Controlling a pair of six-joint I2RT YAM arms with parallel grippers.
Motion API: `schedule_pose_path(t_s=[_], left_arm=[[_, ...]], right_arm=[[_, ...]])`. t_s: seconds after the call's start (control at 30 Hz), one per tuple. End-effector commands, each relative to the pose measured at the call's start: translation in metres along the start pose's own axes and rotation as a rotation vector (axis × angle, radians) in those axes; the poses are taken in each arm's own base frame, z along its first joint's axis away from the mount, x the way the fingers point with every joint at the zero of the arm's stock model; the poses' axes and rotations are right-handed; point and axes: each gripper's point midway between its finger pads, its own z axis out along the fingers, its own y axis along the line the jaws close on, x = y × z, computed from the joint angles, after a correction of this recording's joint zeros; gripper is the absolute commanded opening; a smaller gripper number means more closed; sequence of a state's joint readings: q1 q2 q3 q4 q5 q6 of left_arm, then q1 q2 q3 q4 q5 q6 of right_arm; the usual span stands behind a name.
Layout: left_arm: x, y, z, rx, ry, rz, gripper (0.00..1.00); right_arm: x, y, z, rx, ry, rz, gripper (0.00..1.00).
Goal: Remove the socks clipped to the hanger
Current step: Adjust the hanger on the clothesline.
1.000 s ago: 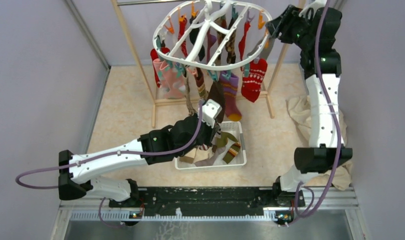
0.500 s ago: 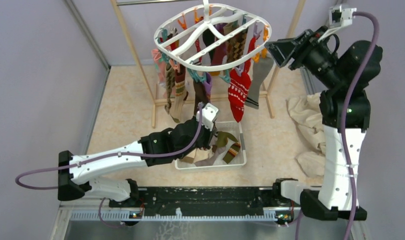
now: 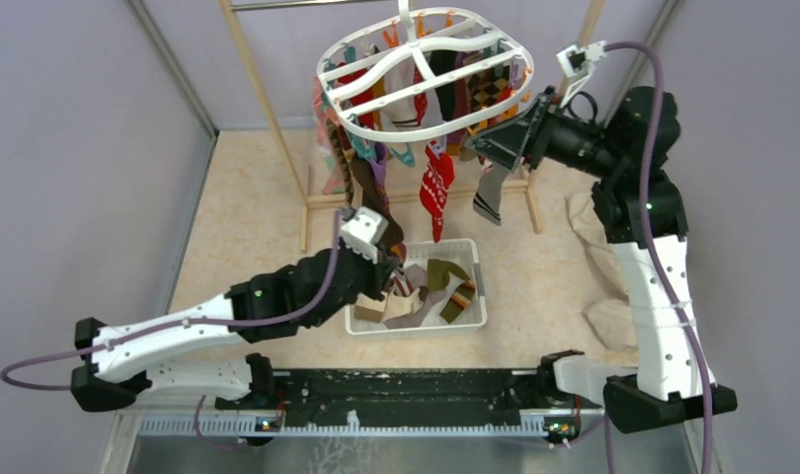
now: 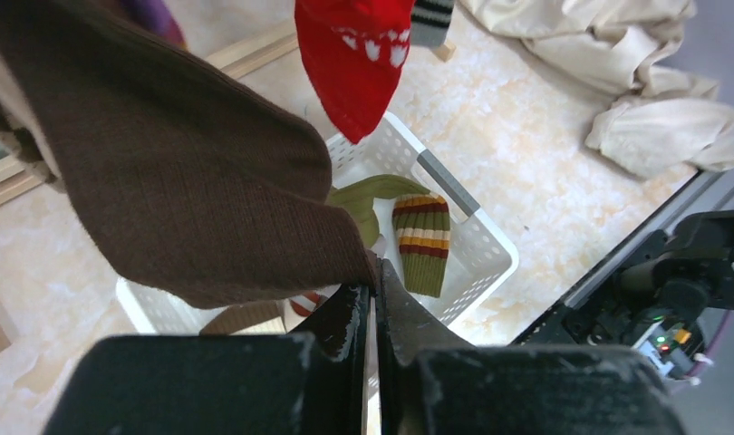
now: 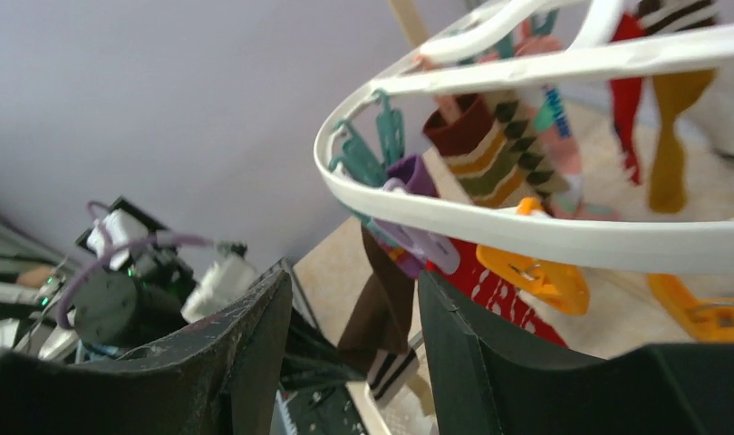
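On the left, the poles of the wooden rack stand just beside and behind the hanger, so they close that side for you. Under the hanger, on the beige table, sits the white slotted basket with loose socks in it; one of them is an olive sock with a striped cuff. At the far right a cream cloth lies crumpled beside the right arm.

Your left pincer has its jaws pressed together on the lower edge of a brown sock. This sock runs up toward the left side of the hanger, and its top end is hidden among the other socks. Just to the right of it a red sock with white pattern hangs free above the basket.

Your right pincer is at the right rim of the hanger, with the jaws about half apart and nothing between them. The white rim passes just beyond its fingertips. A purple clip and an orange clip hang from the rim near the right finger. A dark sock with a striped cuff hangs farther away, in line with the gap.

You have one hanger, one basket and one rack. The basket holds at least four socks. The socks on the hanger overlap too much to count. The right wrist view shows two orange clips and one purple.
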State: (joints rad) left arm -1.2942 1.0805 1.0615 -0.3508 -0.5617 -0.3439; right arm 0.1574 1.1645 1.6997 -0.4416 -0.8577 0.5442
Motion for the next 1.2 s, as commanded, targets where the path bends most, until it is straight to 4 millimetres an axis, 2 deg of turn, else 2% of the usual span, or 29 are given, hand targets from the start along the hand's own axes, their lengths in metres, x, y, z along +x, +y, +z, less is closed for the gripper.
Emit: schedule_pose_path(t_s=[0.0,0.13,0.4,0.67,0.87,1.03,1.17], left_arm=[[0.0,0.024,-0.028,-0.048,-0.007,-0.079,0.06],[0.005,0.04,-0.045,-0.08,0.005,-0.121,0.05],[-0.006,0.079,-0.083,-0.181,-0.045,-0.218,0.05],[-0.022,0.091,-0.105,-0.19,-0.094,-0.282,0.04],[-0.028,0.094,-0.114,-0.167,-0.116,-0.302,0.05],[-0.028,0.09,-0.113,-0.14,-0.121,-0.302,0.05],[-0.027,0.084,-0.108,-0.118,-0.127,-0.303,0.05]], right_arm=[[0.041,0.018,0.018,-0.107,0.11,-0.011,0.54],[0.078,0.033,0.042,-0.124,0.196,-0.063,0.53],[0.143,0.054,0.076,-0.147,0.275,-0.058,0.49],[0.19,0.077,0.103,-0.176,0.343,-0.037,0.51],[0.209,0.069,0.118,-0.139,0.33,0.054,0.58],[0.213,0.064,0.128,-0.106,0.29,0.16,0.6],[0.218,0.071,0.134,-0.153,0.288,0.218,0.61]])
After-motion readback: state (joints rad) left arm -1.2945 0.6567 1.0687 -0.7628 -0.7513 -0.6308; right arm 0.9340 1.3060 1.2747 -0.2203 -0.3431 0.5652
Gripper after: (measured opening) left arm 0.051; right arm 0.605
